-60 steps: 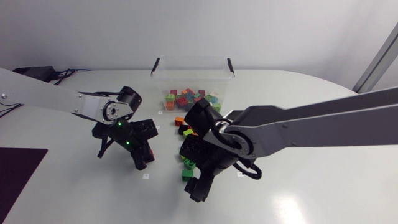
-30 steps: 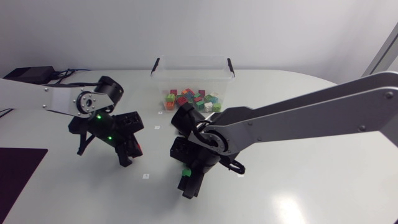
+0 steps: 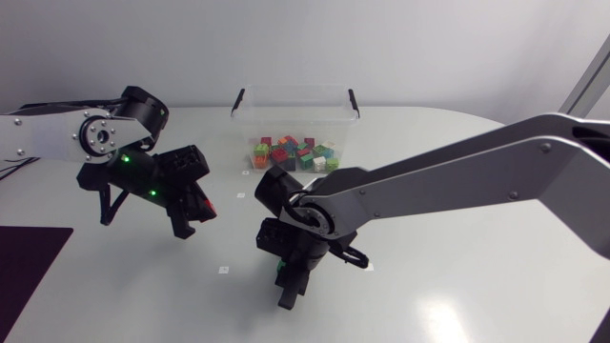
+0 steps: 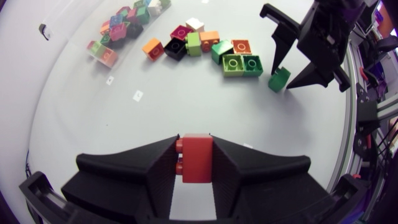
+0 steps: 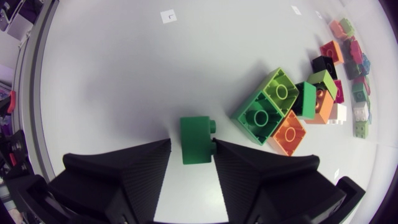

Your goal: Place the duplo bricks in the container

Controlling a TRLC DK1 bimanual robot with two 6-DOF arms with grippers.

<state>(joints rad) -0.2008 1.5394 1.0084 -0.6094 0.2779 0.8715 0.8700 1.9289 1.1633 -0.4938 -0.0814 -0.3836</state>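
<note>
Left gripper (image 4: 194,146): clamped on a red brick (image 4: 197,160), 1 finger pressing each side, the brick lifted off the table (image 3: 457,276).
Left arm: enters from the left edge of the head view; its gripper sits left of the container (image 3: 294,91) and nearer the front of the table.
Right gripper (image 5: 191,143): fingers partly closed and lowered to the table around a dark green brick (image 5: 196,135).
Dark green brick: rests on the table between the 2 fingers, against 1 finger, with a narrow gap to the other.
Right arm: comes in from the right edge and reaches past the middle, covering most of the loose pile (image 5: 280,106) in the head view.
Loose pile: green, orange, black, red and white bricks lie together on the table, just ahead of the right gripper, between it and the container.
Container: clear box at the far side of the table, with many coloured bricks (image 3: 291,152) inside.
</note>
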